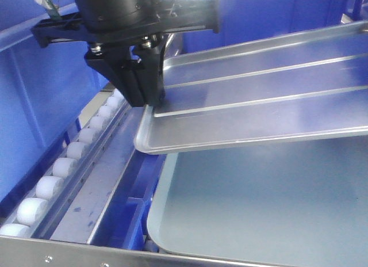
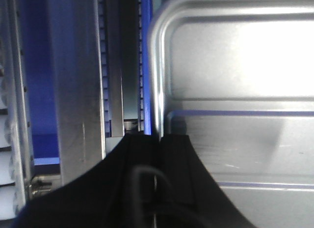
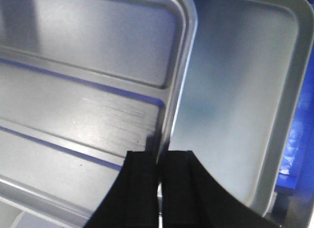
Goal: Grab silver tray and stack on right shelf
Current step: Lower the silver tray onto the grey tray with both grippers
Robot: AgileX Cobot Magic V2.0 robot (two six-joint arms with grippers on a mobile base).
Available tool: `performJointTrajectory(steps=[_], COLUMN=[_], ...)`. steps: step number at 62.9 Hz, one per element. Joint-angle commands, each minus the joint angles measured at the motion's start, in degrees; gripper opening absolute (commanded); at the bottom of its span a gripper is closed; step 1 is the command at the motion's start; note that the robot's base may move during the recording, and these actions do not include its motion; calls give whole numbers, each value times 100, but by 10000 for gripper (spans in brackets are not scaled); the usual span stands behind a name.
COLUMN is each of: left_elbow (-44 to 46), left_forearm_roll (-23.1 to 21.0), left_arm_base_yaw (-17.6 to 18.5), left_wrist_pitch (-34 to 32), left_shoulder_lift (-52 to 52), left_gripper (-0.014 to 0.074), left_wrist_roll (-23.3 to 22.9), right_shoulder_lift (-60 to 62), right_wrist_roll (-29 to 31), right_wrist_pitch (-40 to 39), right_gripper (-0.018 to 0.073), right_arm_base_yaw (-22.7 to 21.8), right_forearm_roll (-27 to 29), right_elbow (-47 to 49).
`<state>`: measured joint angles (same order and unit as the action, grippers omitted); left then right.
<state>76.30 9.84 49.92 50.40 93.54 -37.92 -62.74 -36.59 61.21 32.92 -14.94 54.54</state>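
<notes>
Shelf [image 1: 86, 252]: front rail nearest, cut off at the frame bottom; rollers [image 1: 49, 186] run along its left edge.
Grey tray [image 1: 259, 203]: lies at the shelf's front edge, right end out of view.
Silver tray [image 1: 259, 100]: tilted, near corner raised over the grey tray, one rim in each hand, probably for steady lowering onto the stack. Whether its far end touches the grey tray is hidden.
Left hand [image 2: 158, 139]: pinched tight on the rim.
Right hand [image 3: 159, 156]: likewise clamped on its rim; unseen in the front view.
Crates [image 1: 34, 94]: blue, blurred.
</notes>
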Motion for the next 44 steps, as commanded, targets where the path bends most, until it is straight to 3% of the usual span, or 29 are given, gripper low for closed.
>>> performJointTrajectory(steps=[1,20,34,44], left_elbow=[168,181,578,854], left_forearm_roll=[101,8,9,-11], left_arm_base_yaw=[40,232,554,592], left_wrist_pitch=[-407,-872,-855,-847], left_shoulder_lift=[-233,-140,250,578], left_gripper=[-101,-101,-101,-101], left_wrist_roll=[205,338,338,338], right_shoulder_lift=[137,131,131,131], right_wrist_roll=[186,392,554,554], right_wrist_pitch=[-4,-45,-79,-357], right_gripper=[57,57,57,57], right_arm_base_yaw=[-173,-680,-914,-1053], right_forearm_roll=[-227,-186,-186,-198], right_elbow=[203,186,-89,-460])
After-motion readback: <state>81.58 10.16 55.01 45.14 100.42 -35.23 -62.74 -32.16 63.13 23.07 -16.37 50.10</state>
